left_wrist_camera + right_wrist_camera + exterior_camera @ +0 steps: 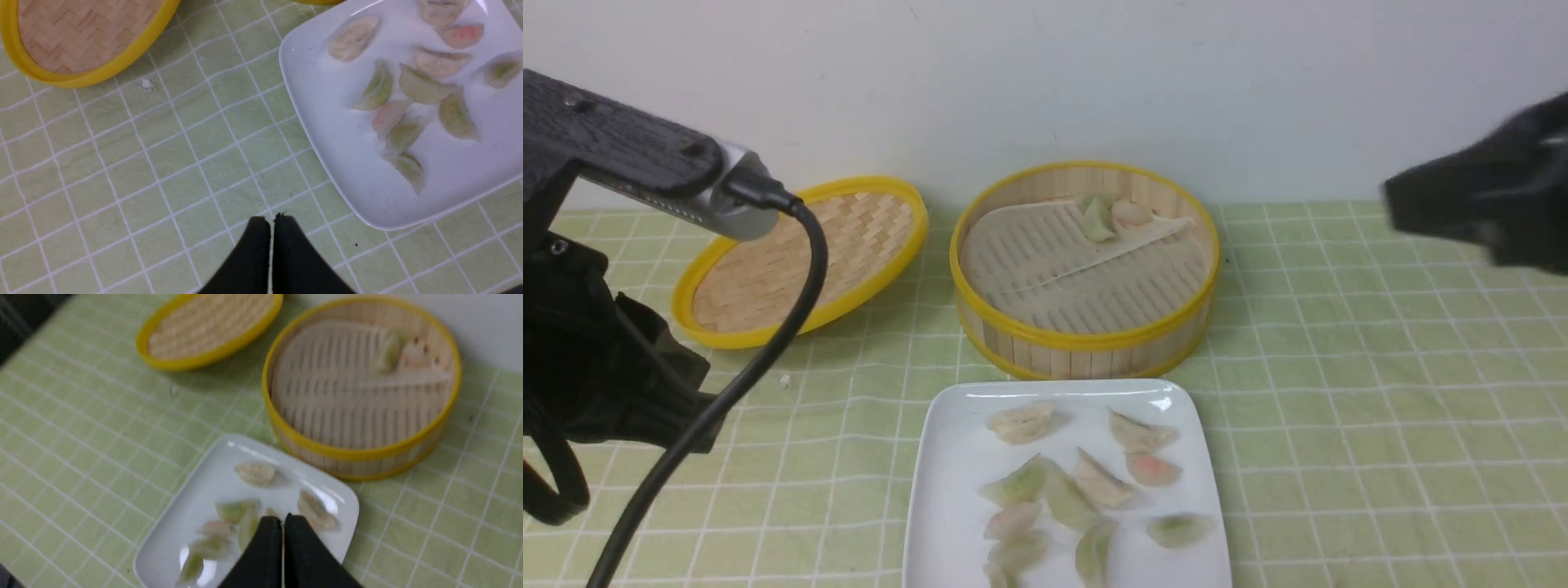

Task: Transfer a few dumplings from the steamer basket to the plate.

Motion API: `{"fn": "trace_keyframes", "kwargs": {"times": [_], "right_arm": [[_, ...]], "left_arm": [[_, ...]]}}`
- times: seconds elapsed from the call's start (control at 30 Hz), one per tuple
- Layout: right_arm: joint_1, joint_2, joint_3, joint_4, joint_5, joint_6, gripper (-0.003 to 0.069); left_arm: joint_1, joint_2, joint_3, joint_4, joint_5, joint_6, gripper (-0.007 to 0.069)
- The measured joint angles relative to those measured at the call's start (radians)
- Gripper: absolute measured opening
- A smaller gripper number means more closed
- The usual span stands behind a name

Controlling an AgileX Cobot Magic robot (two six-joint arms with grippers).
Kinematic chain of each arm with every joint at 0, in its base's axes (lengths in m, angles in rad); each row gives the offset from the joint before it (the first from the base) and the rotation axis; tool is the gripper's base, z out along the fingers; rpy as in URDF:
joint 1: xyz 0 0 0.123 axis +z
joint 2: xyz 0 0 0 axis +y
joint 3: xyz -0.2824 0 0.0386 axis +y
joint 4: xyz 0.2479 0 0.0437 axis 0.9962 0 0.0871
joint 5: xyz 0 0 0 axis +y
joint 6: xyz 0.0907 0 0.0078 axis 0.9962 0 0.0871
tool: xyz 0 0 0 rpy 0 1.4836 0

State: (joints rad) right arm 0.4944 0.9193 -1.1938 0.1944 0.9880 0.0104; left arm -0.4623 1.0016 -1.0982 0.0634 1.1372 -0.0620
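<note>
Nearest, both grippers are pinched together and empty: the left gripper point(271, 218) hangs over the checked cloth point(1339, 408) beside the plate point(947, 457), and the right gripper point(282, 517) is held high, probably between trips. The glossy white plate sits just before the basket point(1086, 331), which keeps carries short. About ten soft, pleated, translucent dumplings point(1103, 483) lie scattered on it. Two more lie against the slatted bamboo basket's far wall, on its creased liner. The woven lid point(792, 261) is set aside left.

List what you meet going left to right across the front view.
Left arm → lid → basket → right arm. The plate spans the same stretch as the basket, so it is left out.
</note>
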Motion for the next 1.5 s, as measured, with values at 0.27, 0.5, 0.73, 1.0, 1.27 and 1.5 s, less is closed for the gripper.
{"fn": "trace_keyframes", "kwargs": {"times": [0.27,0.5,0.73,1.0,1.27,1.5], "right_arm": [[0.0,-0.549,0.435,-0.067,-0.365,0.06,-0.0014],[0.0,-0.89,0.701,-0.125,-0.569,0.105,-0.0014],[0.0,-0.935,0.738,-0.171,-0.636,0.123,-0.0014],[0.0,-0.935,0.743,-0.171,-0.636,0.123,-0.0014],[0.0,-0.936,0.743,-0.172,-0.636,0.123,-0.0014],[0.0,-0.936,0.743,-0.172,-0.636,0.123,-0.0014]], "left_arm": [[0.0,0.0,0.0,-0.074,-0.08,0.029,-0.0006],[0.0,-0.023,0.002,-0.179,-0.113,0.087,-0.0006],[0.0,-0.26,0.071,-0.225,-0.172,0.086,-0.0006],[0.0,-0.677,0.285,-0.226,-0.306,0.041,-0.0006],[0.0,-0.978,0.469,-0.256,-0.41,0.038,-0.0006],[0.0,-1.021,0.534,-0.277,-0.404,0.038,-0.0006]]}}
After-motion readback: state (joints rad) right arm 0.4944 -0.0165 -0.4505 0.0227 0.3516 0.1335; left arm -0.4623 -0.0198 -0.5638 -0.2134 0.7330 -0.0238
